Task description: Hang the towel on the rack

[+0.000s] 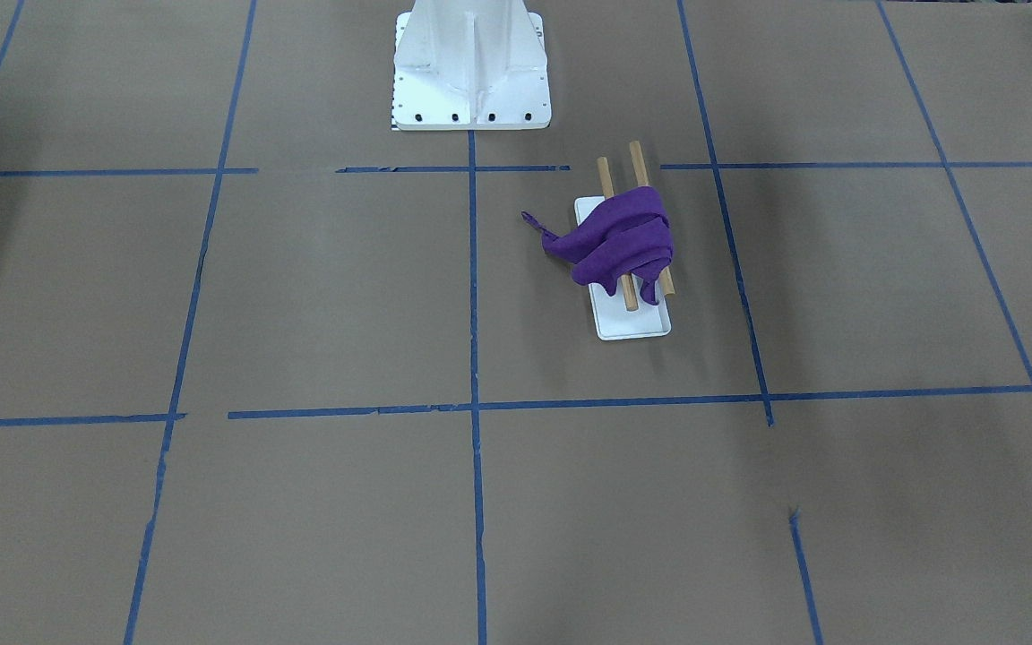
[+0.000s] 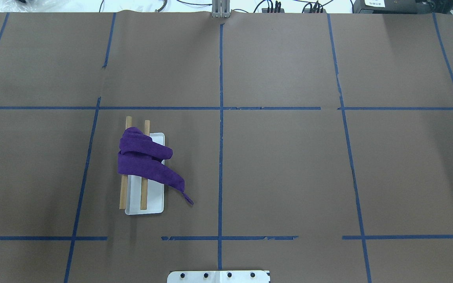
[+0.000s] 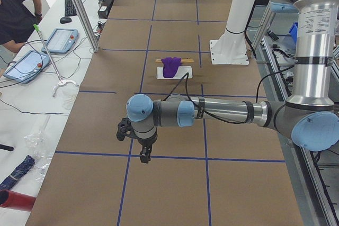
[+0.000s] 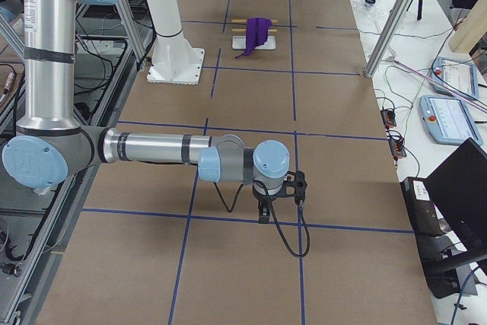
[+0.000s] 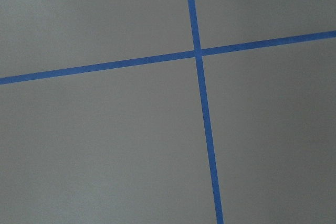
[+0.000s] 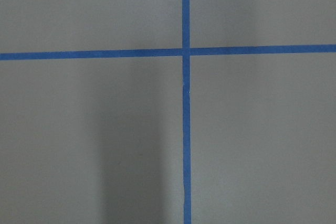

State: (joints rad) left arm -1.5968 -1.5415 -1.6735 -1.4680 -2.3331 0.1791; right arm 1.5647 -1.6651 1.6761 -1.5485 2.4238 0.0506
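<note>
Two dowels of the rack carry the towel, which lies bunched across them, with one corner trailing past the white base down to the table. The left gripper hangs above the table, its camera looking down on a tape cross, and the right gripper hangs the same way at the other end. The towel is well apart from both and nearer to the left one; whether the jaws are spread or pressed together I cannot tell for either gripper.
</note>
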